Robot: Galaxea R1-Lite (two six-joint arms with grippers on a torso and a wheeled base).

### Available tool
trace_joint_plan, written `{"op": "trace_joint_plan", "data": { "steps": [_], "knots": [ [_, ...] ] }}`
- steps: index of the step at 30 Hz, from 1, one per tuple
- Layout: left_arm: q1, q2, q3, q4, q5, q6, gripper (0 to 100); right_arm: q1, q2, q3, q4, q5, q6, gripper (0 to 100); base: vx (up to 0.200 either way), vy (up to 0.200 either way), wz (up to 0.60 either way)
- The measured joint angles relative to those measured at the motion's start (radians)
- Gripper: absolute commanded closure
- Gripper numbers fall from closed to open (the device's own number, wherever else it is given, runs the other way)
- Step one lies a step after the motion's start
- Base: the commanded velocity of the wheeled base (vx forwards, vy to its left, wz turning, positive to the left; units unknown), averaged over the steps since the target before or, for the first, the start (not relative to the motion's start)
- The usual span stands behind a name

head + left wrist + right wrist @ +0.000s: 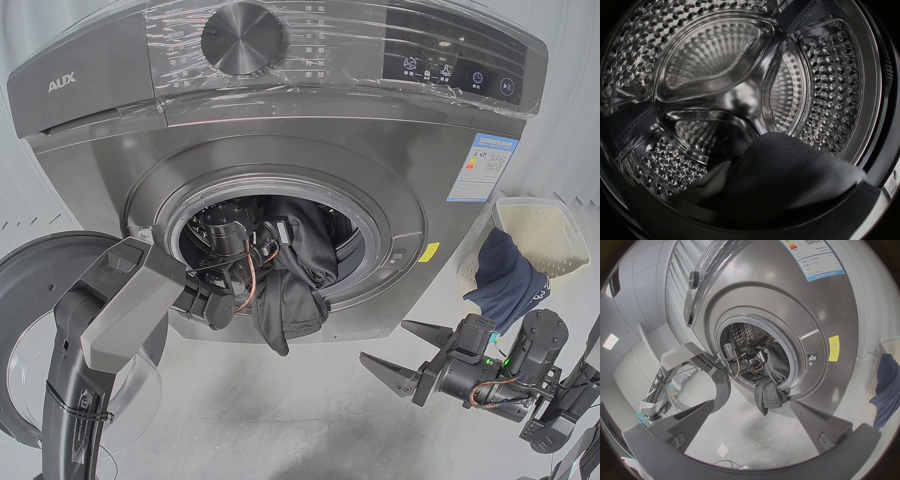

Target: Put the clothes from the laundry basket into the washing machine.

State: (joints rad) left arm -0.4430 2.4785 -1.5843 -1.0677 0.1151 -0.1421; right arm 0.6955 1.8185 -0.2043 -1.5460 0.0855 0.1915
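Fingers of the right gripper are standing wide open and holding nothing in the head view. They are pointing toward the washing machine, low down by its right side. A black garment is hanging over the lip of the round door hole, part inside and part outside, well apart from those fingers. The left gripper is sitting inside the hole, right against the black garment, and it is partly open, but I cannot tell if it is opening or closing. A dark blue cloth is hanging over the edge of the laundry basket, near the right gripper and not touching it.

In the left wrist view, the black garment is lying close to the camera at the front of the shiny drum.

In the right wrist view, the two open fingers are framing the black garment, which is dangling from the door hole far beyond them. The dark blue cloth is hanging on the laundry basket beside the washing machine.
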Motion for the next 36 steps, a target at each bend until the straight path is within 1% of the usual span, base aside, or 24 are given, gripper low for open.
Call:
{"op": "trace_joint_plan", "data": {
  "steps": [3, 4, 6, 8, 11, 14, 17, 18, 19, 21, 23, 27, 30, 36],
  "knots": [
    [0.0, -0.007, 0.024, 0.017, 0.001, -0.024, 0, -0.001, 0.001, -0.001, -0.001, 0.0, 0.0, 0, 0.0, 0.0, 0.0],
    [-0.001, -0.014, 0.039, 0.031, 0.0, -0.036, 0, -0.001, 0.001, -0.001, 0.0, 0.0, 0.0, 0, 0.0, 0.0, 0.0],
    [-0.007, -0.035, 0.081, 0.074, -0.009, -0.068, 0, -0.001, 0.001, -0.003, 0.0, 0.0, 0.0, 0, 0.0, 0.0, 0.0],
    [-0.017, -0.065, 0.134, 0.127, -0.031, -0.102, 0, -0.001, 0.001, -0.004, 0.0, 0.001, 0.0, 0, 0.0, 0.0, 0.0],
    [-0.031, -0.108, 0.207, 0.176, -0.072, -0.132, 0, 0.0, 0.001, -0.005, 0.0, 0.001, 0.0, 0, 0.0, 0.0, 0.0],
    [-0.052, -0.137, 0.251, 0.194, -0.09, -0.143, 0, 0.001, 0.001, -0.006, 0.0, 0.0, 0.0, 0, 0.0, 0.0, 0.0],
    [-0.058, -0.139, 0.269, 0.212, -0.092, -0.14, 0, 0.002, 0.0, -0.007, 0.0, 0.0, -0.001, 0, 0.0, 0.0, 0.0],
    [-0.058, -0.134, 0.271, 0.213, -0.092, -0.133, 0, 0.003, -0.001, -0.007, 0.0, 0.0, -0.001, 0, 0.0, 0.0, 0.0],
    [-0.058, -0.13, 0.27, 0.213, -0.092, -0.125, 100, 0.003, -0.001, -0.007, 0.0, 0.0, -0.001, 0, 0.0, 0.0, 0.0],
    [-0.057, -0.116, 0.263, 0.217, -0.092, -0.108, 100, 0.004, -0.001, -0.007, 0.0, 0.0, -0.001, 0, 0.0, 0.0, 0.0],
    [-0.049, -0.099, 0.244, 0.219, -0.088, -0.099, 100, 0.006, -0.002, -0.008, -0.001, 0.0, -0.001, 0, 0.0, 0.0, 0.0],
    [-0.041, -0.069, 0.193, 0.224, -0.07, -0.094, 100, 0.01, -0.002, -0.008, -0.001, 0.0, -0.001, 0, 0.0, 0.0, 0.0],
    [-0.035, -0.049, 0.132, 0.227, -0.037, -0.095, 100, 0.011, -0.003, -0.009, -0.001, 0.0, -0.001, 0, 0.0, 0.0, 0.0],
    [-0.024, -0.014, -0.019, 0.226, 0.046, -0.101, 100, 0.016, -0.003, -0.01, -0.001, 0.0, -0.001, 0, 0.0, 0.0, 0.0]
  ]
}}
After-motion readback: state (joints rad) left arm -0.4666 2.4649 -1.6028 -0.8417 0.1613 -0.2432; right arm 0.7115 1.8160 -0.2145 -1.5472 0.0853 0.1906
